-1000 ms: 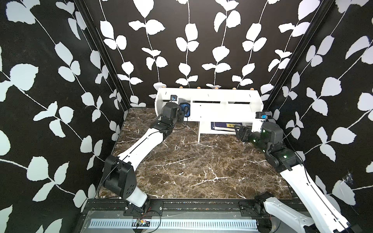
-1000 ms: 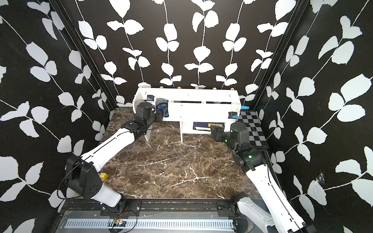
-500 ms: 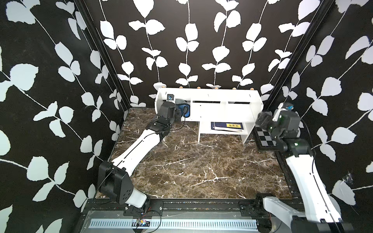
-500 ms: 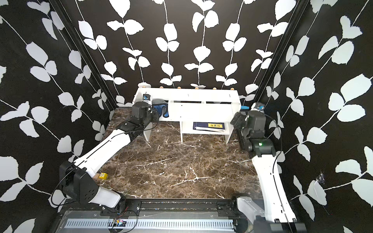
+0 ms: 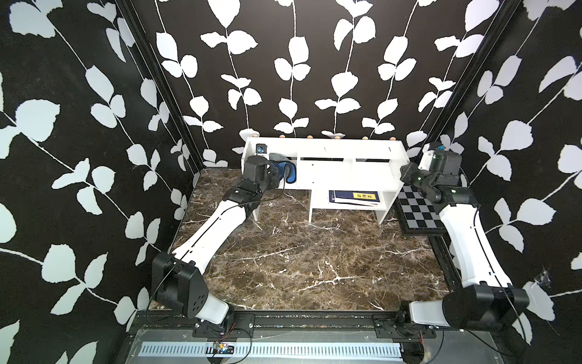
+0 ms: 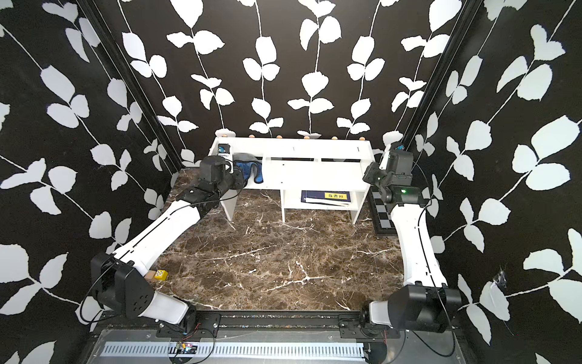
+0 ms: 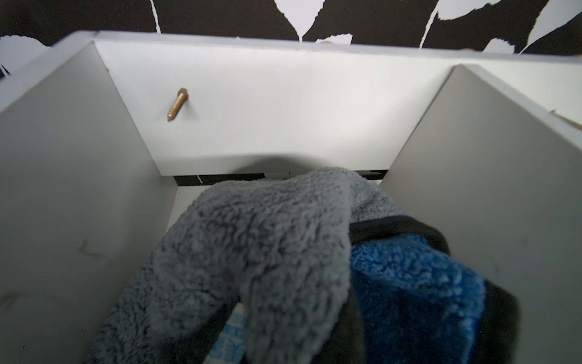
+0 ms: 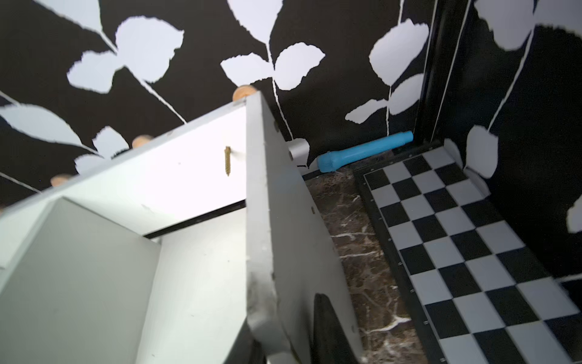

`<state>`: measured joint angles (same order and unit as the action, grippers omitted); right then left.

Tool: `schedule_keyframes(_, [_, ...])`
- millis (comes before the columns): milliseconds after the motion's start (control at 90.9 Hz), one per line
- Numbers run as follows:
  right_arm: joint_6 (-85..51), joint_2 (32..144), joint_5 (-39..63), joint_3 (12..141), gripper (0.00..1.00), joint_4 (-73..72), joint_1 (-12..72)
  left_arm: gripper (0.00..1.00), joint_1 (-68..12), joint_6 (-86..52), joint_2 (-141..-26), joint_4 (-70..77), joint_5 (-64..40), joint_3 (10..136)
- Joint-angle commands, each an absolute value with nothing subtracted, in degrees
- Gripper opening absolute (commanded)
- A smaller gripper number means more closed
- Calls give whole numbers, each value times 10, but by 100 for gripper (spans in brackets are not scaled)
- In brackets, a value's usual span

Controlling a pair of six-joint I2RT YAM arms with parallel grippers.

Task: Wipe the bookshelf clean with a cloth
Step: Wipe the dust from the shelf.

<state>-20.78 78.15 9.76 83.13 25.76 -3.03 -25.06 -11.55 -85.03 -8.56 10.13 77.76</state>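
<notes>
Across the back of the brown marble desk [image 5: 299, 258] stands the wide, low white board bookshelf [image 5: 340, 176]. A black-and-grey checkered board [image 5: 422, 214] lies flat just beside its right end. The left hand [image 5: 275, 172] reaches into the leftmost upper bay. It is clamped tight on the soft grey-and-blue microfibre cloth [image 5: 288, 171], which is bunched on the bay's floor. The right hand [image 5: 406, 174] sits at the shelf's right end panel; whether it grips or only straddles the panel I cannot tell.

Wiping the left bay looks to be the step in hand, with the right arm likely there to steady the unit. The next move calls for dragging the cloth along the board under light pressure, clear of the divider, then on to the other bays.

Both top views show a dark blue book [image 6: 326, 197] in the lower compartment, which neither wrist view catches. The right wrist view adds a sky-blue plastic tube [image 8: 365, 151] against the wall and one dark finger [image 8: 327, 324] outside the end panel. The left wrist view adds a brass screw [image 7: 177, 104] jutting from the back panel, a likely snag. Only a top view shows a small yellow cube [image 6: 161, 274] by the left arm's base.
</notes>
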Motion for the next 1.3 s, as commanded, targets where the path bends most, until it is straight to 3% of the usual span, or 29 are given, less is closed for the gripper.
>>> schedule_keyframes(0, [-257, 781, 167, 811, 5, 231, -19, 0, -249, -112, -851, -30, 54, 764])
schedule_keyframes(44, [-256, 777, 164, 803, 0, 228, -18, 0, -250, -117, -860, -18, 27, 760])
schedule_keyframes(165, [-248, 771, 155, 797, 0, 233, -18, 0, -251, -168, -872, 24, -49, 730])
schedule_keyframes(319, [-248, 771, 161, 795, 0, 231, -17, 0, -263, -192, -860, 34, -67, 717])
schedule_keyframes(517, [-257, 767, 169, 786, 0, 216, -18, 0, -267, -142, -834, 5, 24, 791])
schedule_keyframes(836, [-272, 752, 175, 774, 0, 197, -18, 0, -265, -63, -907, -89, 157, 956])
schedule_keyframes(1023, [-270, 750, 173, 774, 0, 197, -18, 0, -258, -68, -888, -103, 230, 907])
schedule_keyframes(1287, [-267, 744, 169, 766, 0, 195, -18, 0, -238, -102, -855, -106, 228, 806])
